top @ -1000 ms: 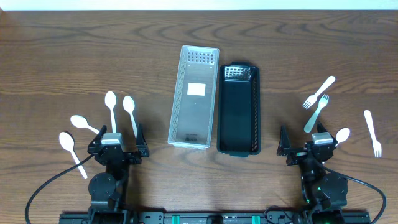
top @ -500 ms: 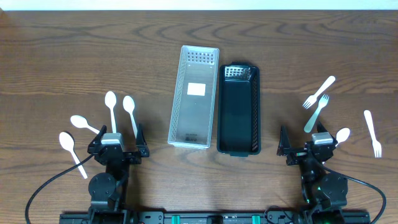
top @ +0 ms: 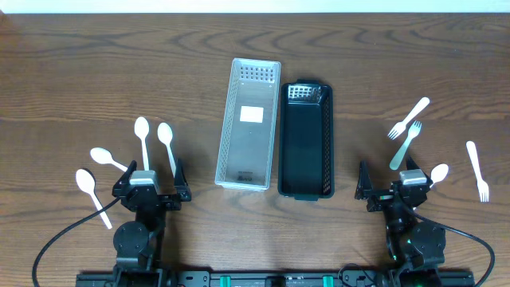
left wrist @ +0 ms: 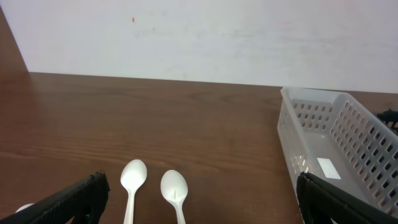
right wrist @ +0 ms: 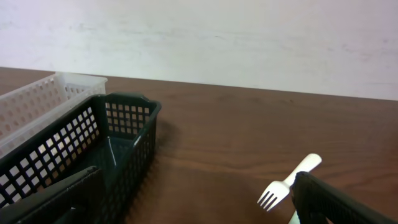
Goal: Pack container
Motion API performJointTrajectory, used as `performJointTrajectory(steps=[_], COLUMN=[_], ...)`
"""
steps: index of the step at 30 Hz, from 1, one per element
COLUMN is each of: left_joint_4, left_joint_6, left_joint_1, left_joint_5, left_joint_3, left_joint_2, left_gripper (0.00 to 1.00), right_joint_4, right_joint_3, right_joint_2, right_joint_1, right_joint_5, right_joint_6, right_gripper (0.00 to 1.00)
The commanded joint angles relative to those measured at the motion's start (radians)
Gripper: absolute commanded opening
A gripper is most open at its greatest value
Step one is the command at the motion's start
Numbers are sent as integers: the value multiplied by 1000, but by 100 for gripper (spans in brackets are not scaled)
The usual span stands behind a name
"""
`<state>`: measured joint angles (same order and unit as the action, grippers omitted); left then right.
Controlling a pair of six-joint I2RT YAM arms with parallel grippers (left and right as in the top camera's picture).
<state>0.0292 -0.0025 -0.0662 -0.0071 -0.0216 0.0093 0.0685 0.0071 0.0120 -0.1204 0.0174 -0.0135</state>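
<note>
A clear perforated basket (top: 249, 123) and a black perforated basket (top: 305, 139) stand side by side at the table's middle, both empty. Several white plastic spoons (top: 142, 137) lie at the left; two show in the left wrist view (left wrist: 175, 190). White forks (top: 408, 118) and one spoon (top: 437, 173) lie at the right; one fork shows in the right wrist view (right wrist: 288, 182). My left gripper (top: 149, 187) is open and empty just in front of the spoons. My right gripper (top: 393, 188) is open and empty near the front edge.
A lone fork (top: 477, 171) lies at the far right. The clear basket (left wrist: 336, 143) edges the left wrist view's right side, and the black basket (right wrist: 74, 149) fills the right wrist view's left. A white wall lies beyond the table's far edge.
</note>
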Motion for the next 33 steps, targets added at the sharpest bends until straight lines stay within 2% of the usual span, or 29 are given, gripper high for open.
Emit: performJointTrajectory(steps=[1, 18, 25, 29, 33], left_joint_4=[44, 44, 40, 42, 60], left_joint_6=[6, 6, 6, 6, -66], left_joint_1=[4, 4, 4, 4, 4], left_joint_5=[-19, -19, -18, -19, -12], left_joint_3=[18, 18, 18, 18, 0], left_joint_2=[-3, -3, -3, -3, 2], left_gripper=[98, 98, 98, 98, 98], right_joint_4=[5, 5, -16, -13, 8], right_joint_3=[-2, -2, -2, -2, 10], right_joint_2=[-6, -6, -6, -6, 7], right_joint_1=[9, 9, 9, 9, 9], right_joint_5=[-7, -8, -11, -50, -71], right_joint_6=[11, 10, -69, -192, -219], right_gripper=[99, 99, 99, 99, 99])
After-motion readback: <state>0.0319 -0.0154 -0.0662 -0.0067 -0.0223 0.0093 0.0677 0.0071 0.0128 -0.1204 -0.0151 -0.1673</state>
